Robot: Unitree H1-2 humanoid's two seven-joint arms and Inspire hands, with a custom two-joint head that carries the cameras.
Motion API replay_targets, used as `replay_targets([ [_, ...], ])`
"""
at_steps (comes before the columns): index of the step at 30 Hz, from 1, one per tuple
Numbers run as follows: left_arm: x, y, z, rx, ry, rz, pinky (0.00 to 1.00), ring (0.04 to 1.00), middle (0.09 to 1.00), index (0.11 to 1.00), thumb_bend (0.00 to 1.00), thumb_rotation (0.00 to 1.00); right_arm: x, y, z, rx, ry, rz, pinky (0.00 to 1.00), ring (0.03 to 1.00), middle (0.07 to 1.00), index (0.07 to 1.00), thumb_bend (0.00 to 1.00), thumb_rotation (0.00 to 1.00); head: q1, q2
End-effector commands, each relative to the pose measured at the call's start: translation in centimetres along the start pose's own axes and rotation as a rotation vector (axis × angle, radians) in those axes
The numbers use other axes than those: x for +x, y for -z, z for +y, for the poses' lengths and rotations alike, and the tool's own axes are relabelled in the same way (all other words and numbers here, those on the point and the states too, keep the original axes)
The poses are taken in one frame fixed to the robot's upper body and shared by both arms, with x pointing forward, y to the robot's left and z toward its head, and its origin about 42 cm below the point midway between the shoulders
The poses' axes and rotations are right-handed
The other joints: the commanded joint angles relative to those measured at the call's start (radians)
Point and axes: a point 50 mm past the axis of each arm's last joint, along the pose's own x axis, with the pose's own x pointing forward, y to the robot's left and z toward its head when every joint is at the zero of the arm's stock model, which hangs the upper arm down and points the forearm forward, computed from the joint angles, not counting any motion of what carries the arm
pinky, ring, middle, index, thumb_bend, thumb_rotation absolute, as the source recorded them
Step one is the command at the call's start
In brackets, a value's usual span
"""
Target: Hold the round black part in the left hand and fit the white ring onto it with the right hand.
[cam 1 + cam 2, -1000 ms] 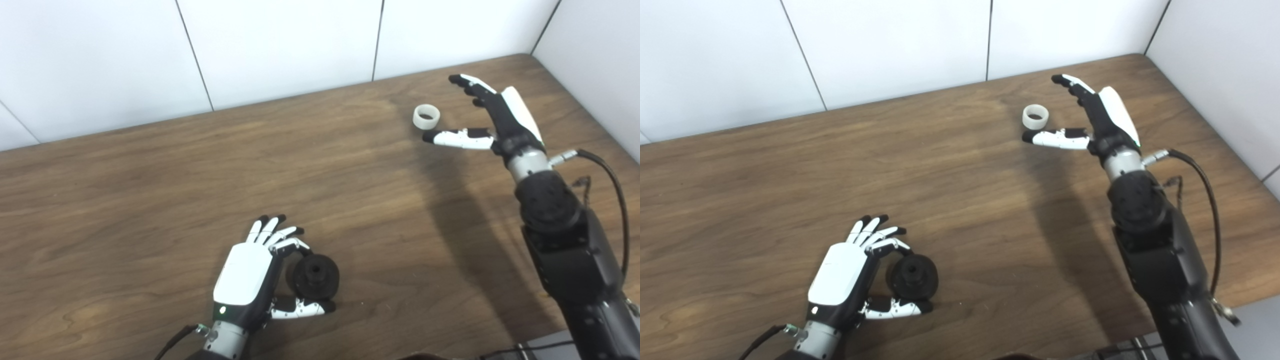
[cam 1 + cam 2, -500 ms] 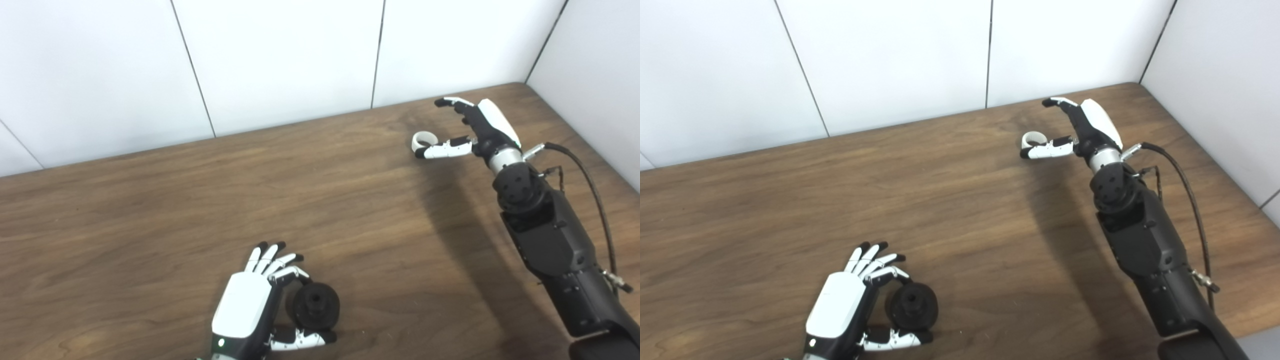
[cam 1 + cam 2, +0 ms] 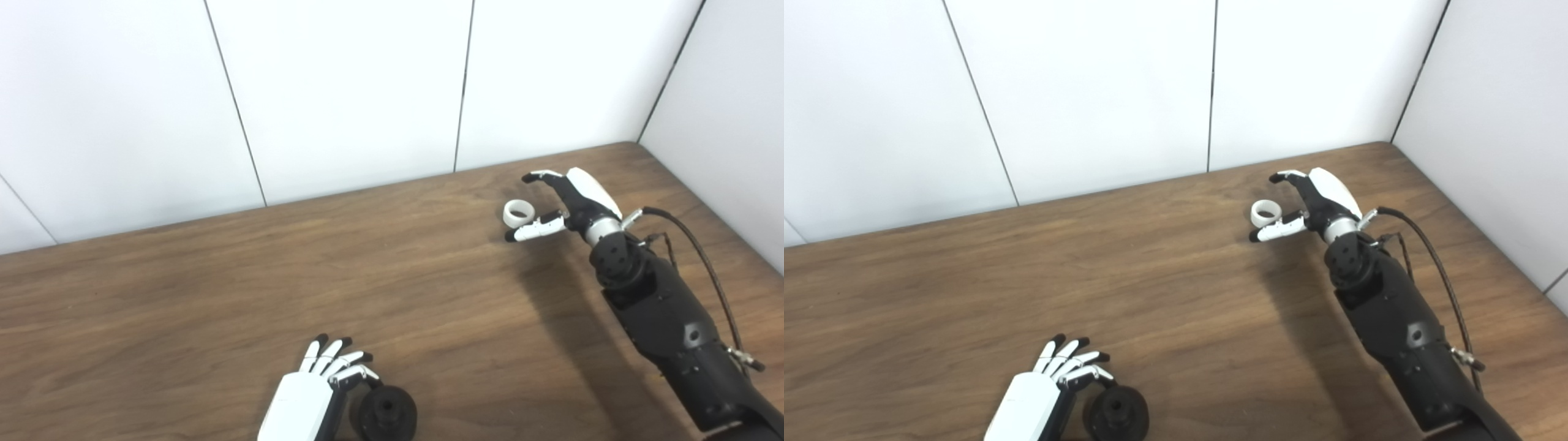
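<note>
Closing: your right hand (image 3: 566, 205), spread, now brackets the white ring (image 3: 519, 212).
Waiting: left hand (image 3: 324, 383), unchanged, fingers apart beside black part (image 3: 387, 416).

The white ring (image 3: 519, 212) lies flat, hole upward, on the tabletop (image 3: 184, 294) near its far right corner. The round black part (image 3: 386, 414) (a dark disc with a small centre hole) sits at the near edge, partly cut off.
</note>
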Motion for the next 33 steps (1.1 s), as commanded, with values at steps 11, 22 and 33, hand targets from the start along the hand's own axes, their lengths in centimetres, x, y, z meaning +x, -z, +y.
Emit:
replay_targets([
  [11,-2.1,1.6,-2.5,0.046,0.146,0.090,1.00,0.926,0.803,0.481,0.53,0.06,1.7,-1.0,-3.4,-0.101,0.066,-0.030,1.00,0.969,0.949,0.746,0.83,0.22,0.007,0.009],
  [22,-2.2,1.5,-2.3,0.045,0.142,0.092,1.00,0.931,0.803,0.481,0.53,0.06,2.5,-1.0,-3.8,-0.123,0.052,-0.013,1.00,0.996,0.962,0.689,0.84,0.23,0.006,0.018],
  [33,-2.1,1.3,-2.2,0.045,0.141,0.092,1.00,0.933,0.807,0.481,0.53,0.06,3.4,-1.7,-3.5,-0.125,0.043,-0.002,1.00,0.992,0.958,0.677,0.84,0.23,0.010,0.026],
])
